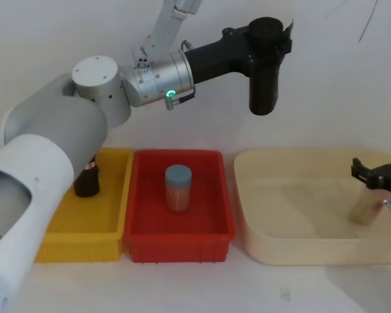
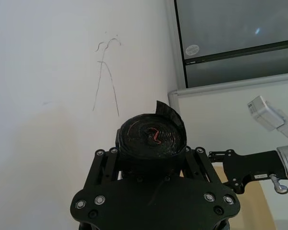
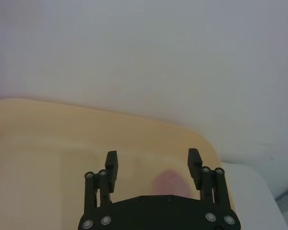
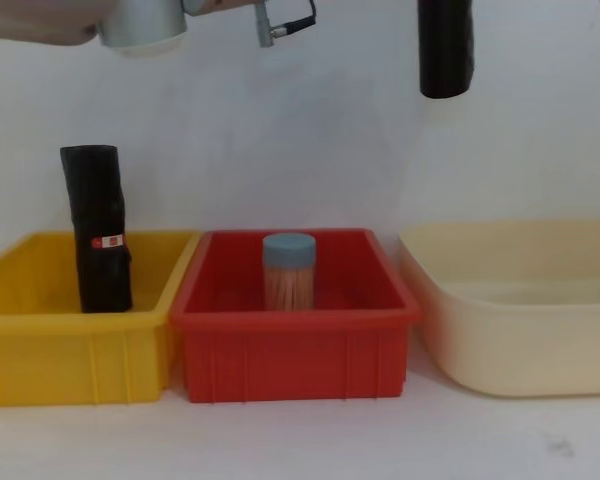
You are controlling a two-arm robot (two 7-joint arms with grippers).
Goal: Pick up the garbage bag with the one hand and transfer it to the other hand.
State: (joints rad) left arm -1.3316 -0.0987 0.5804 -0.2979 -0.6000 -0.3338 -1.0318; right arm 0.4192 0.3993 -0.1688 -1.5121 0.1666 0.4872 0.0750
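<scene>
The garbage bag point(image 1: 263, 75), a plain black roll, hangs upright high above the bins, and my left gripper point(image 1: 268, 36) on the green-ringed arm is shut on its upper part. In the left wrist view the roll's end point(image 2: 151, 136) sits between the left gripper's point(image 2: 151, 154) black fingers. The chest view shows the roll's lower end point(image 4: 446, 50) at the top. My right gripper point(image 1: 376, 175) hovers low over the beige tub at the right. Its fingers point(image 3: 111, 163) stand open with nothing between them.
A yellow bin point(image 4: 40, 350) at the left holds a black roll with a red-and-white sticker point(image 4: 98, 230). The red bin point(image 4: 295, 345) in the middle holds a blue-lidded jar point(image 4: 288, 270). A beige tub point(image 4: 520, 320) stands at the right, with a tan object point(image 1: 365, 210) below the right gripper.
</scene>
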